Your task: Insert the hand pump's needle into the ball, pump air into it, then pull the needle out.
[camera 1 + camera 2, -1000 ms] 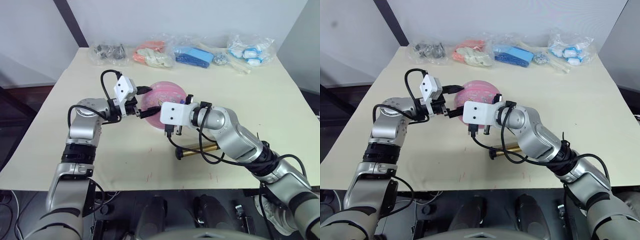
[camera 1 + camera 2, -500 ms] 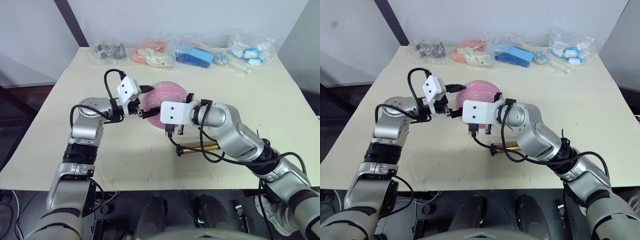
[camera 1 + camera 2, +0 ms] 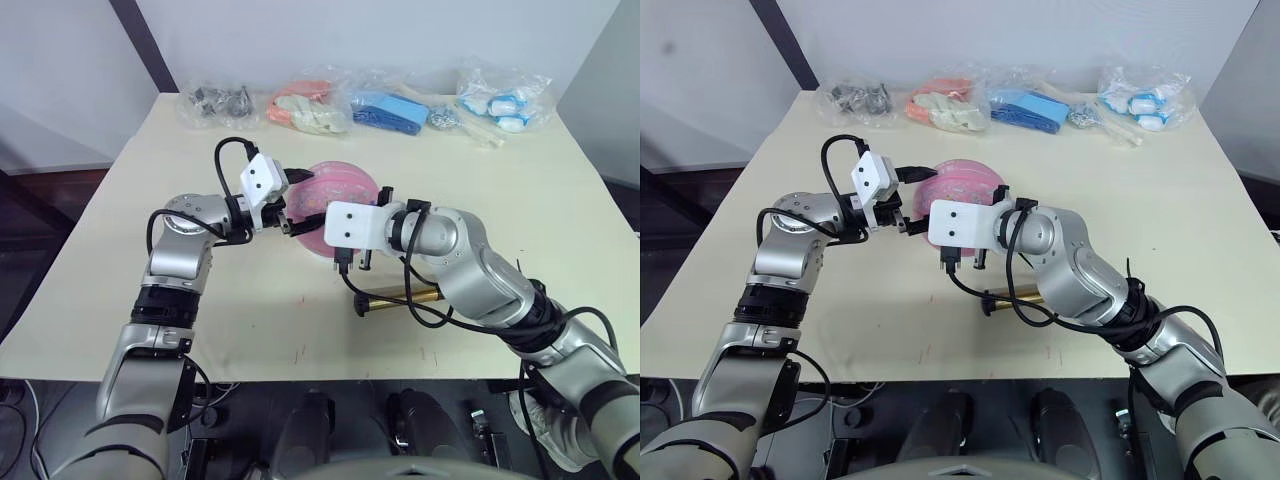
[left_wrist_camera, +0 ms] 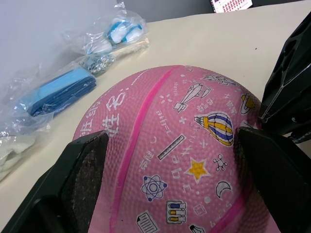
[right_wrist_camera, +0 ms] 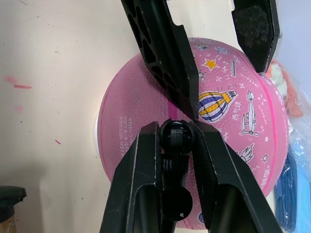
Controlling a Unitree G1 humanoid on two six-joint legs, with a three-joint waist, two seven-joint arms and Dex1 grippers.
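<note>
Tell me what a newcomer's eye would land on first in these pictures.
The pink ball at the table's middle draws the eye first, with the left gripper open around it, one finger on each side. Next comes the right gripper, shut on the needle's black fitting right at the ball's surface. The hand pump lies on the table nearer the robot, and clear bags line the far edge.

Both arms are built of rounded silver-grey metallic segments joined by black bands. Each wrist carries a flat white camera block with small dark holes, and loose black cables loop along it. The left gripper [image 4: 170, 160] and right gripper [image 5: 177, 141] have angular black fingers with coarse, textured pads.
</note>
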